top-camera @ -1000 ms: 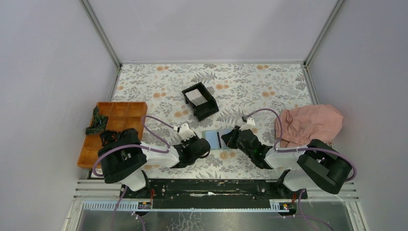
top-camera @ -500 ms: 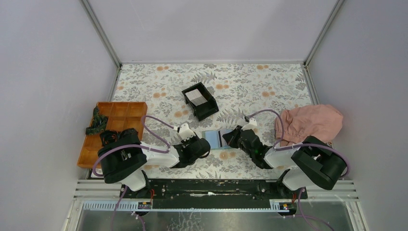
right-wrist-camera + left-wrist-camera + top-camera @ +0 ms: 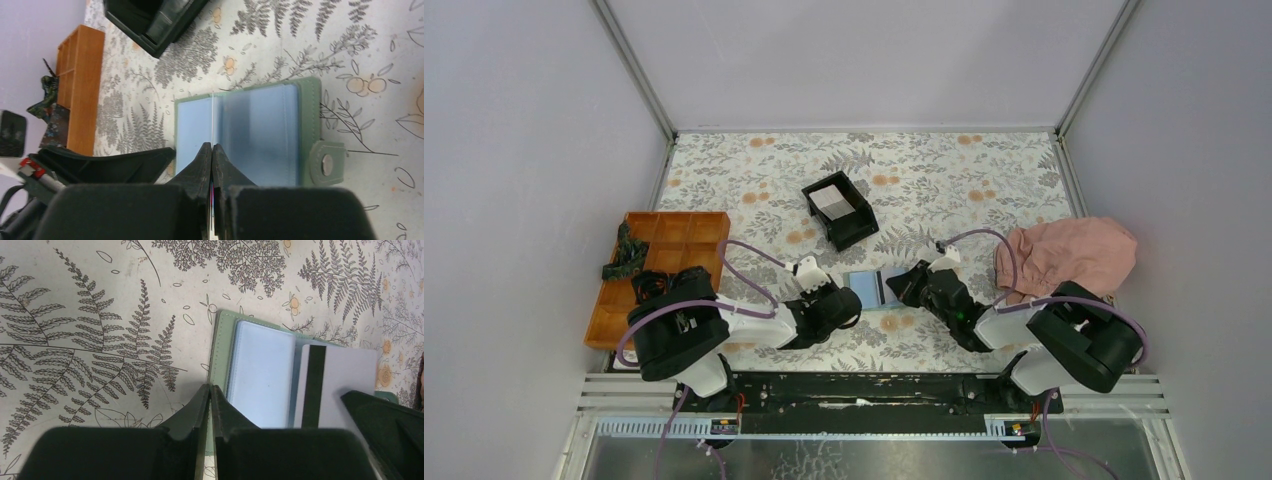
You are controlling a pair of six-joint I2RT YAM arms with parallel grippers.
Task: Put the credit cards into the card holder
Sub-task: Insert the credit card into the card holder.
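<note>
Card holder (image 3: 871,288) lies open and flat on the floral bench (image 3: 964,170), near the front edge, between the two arms. Sage-green rim, light blue inner faces up, snap tab (image 3: 327,163) sticking out from one green edge.

Left end effector (image 3: 210,389): fingers pressed together with a sliver of green between them. It pinches the card holder's green edge on the left-arm side.

Right end effector (image 3: 212,147): fingers closed tight on a credit card (image 3: 345,372), pale grey with a black stripe. In the right wrist view the card shows edge-on, a thin white line running out from the fingertips to about the fold between the two blue faces. In the left wrist view it covers the half of the card holder farther from the left fingers. Cannot tell whether its leading edge is in a pocket or only over the face.

Black open-top box (image 3: 839,212) sits farther back on the bench, apart from the card holder, with a pale card (image 3: 829,200) inside. Orange compartment tray (image 3: 664,250) is at the left side, with a dark green item (image 3: 627,252) at its left edge. Pink cloth (image 3: 1069,255) is bunched at the right side.
</note>
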